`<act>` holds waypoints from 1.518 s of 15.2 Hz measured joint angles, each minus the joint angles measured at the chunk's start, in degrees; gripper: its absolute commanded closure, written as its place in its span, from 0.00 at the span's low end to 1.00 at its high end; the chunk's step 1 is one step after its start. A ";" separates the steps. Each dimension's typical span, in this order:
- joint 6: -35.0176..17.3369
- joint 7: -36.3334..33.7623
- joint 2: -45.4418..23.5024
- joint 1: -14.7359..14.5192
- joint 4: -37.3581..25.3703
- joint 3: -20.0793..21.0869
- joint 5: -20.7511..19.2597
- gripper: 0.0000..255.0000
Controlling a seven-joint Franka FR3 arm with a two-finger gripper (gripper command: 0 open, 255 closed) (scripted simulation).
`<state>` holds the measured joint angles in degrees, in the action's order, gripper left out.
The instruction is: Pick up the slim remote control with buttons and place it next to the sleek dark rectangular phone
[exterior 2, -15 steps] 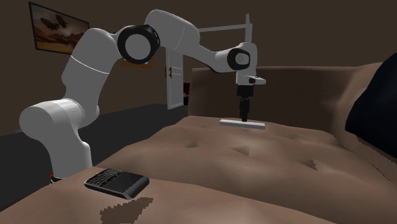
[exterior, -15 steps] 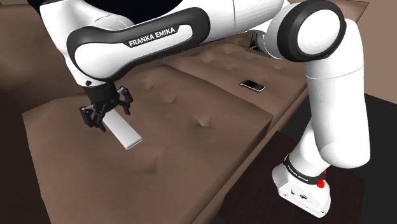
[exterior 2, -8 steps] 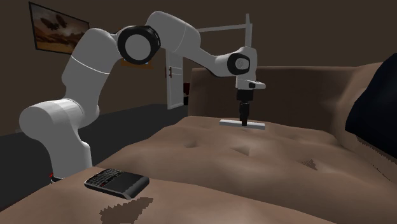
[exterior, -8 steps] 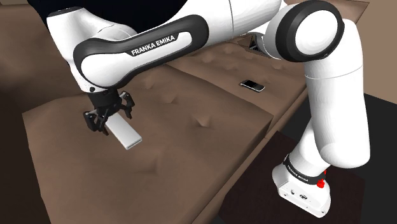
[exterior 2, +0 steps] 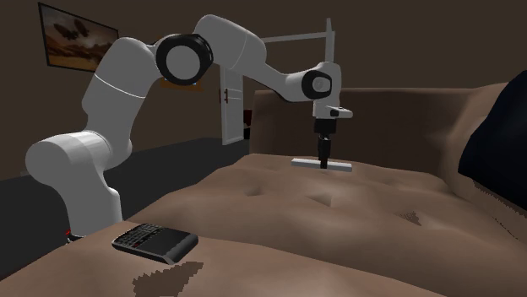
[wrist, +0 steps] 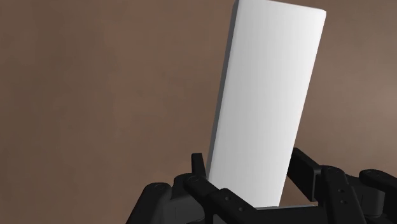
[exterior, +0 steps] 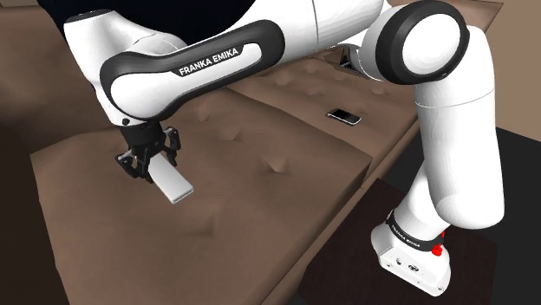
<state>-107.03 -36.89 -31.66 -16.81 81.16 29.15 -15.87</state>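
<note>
Brown tufted upholstery (exterior: 260, 204) carries one plain white remote (exterior: 173, 184) and one dark phone (exterior: 343, 116), well apart. One gripper (exterior: 151, 164) has its jaws clamped on the remote's end. Nothing lies between remote and phone.

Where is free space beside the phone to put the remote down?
Bare brown cushion stretches from the dark phone toward the white remote. Toward the arm's base, the cushion edge comes close. Crowded only where the gripper clasps the remote.

The remote (wrist: 267, 108) is plain white, smooth, matt; the sofa cushion (exterior: 260, 208) brown, dimpled, matt upholstery; the arm (exterior: 455, 130) smooth white.
</note>
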 measured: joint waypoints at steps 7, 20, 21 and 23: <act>0.84 0.09 0.19 -0.06 -0.65 0.08 0.13 1.00; 10.16 1.09 0.91 -1.16 -9.55 0.52 0.82 1.00; 10.89 1.18 0.89 -1.26 -10.33 0.53 0.82 1.00; 12.51 1.22 0.92 -1.58 -11.95 0.59 0.86 1.00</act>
<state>-94.52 -35.68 -30.75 -18.39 69.21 29.75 -15.01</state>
